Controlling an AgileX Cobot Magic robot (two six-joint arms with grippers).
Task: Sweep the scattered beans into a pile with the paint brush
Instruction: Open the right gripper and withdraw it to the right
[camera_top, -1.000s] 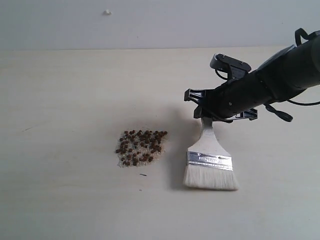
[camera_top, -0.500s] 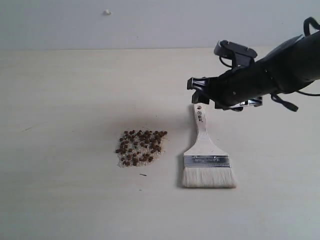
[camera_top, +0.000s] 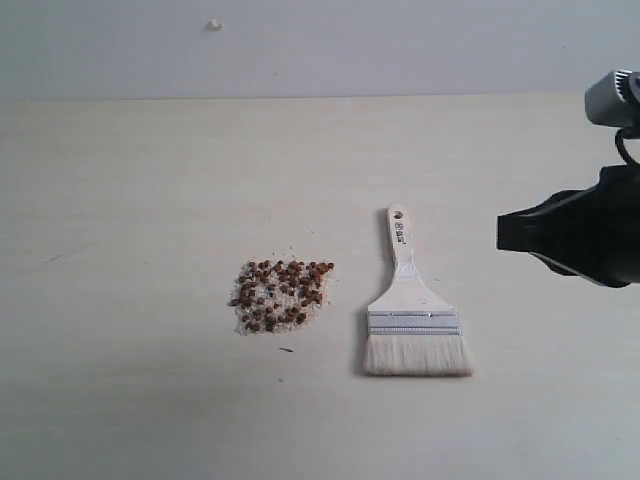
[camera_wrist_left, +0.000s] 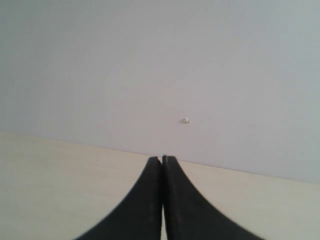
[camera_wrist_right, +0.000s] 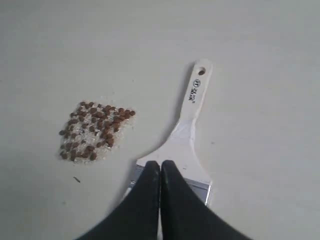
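Note:
The reddish-brown beans lie gathered with whitish crumbs in one dense pile (camera_top: 282, 296) (camera_wrist_right: 95, 131) on the pale table. To its right the paint brush (camera_top: 409, 308) (camera_wrist_right: 189, 120) lies flat, free of any gripper, handle hole pointing toward the wall, off-white bristles toward the front edge. My right gripper (camera_wrist_right: 160, 163) is shut and empty, held above the table; in the right wrist view its tips overlap the silver ferrule. In the exterior view only the right arm's dark body (camera_top: 575, 235) shows at the right edge. My left gripper (camera_wrist_left: 162, 158) is shut, facing the wall, and is outside the exterior view.
A grey wall (camera_top: 320, 45) rises behind the table's far edge and carries a small white speck (camera_top: 213, 24) (camera_wrist_left: 186, 120). A tiny dark sliver (camera_top: 287, 349) lies just in front of the pile. Bare tabletop (camera_top: 120, 200) surrounds the pile and brush.
My right gripper let go of the brush handle and drew back to the right and upward, closing its fingers. The brush settled flat on the table. The pile has not moved.

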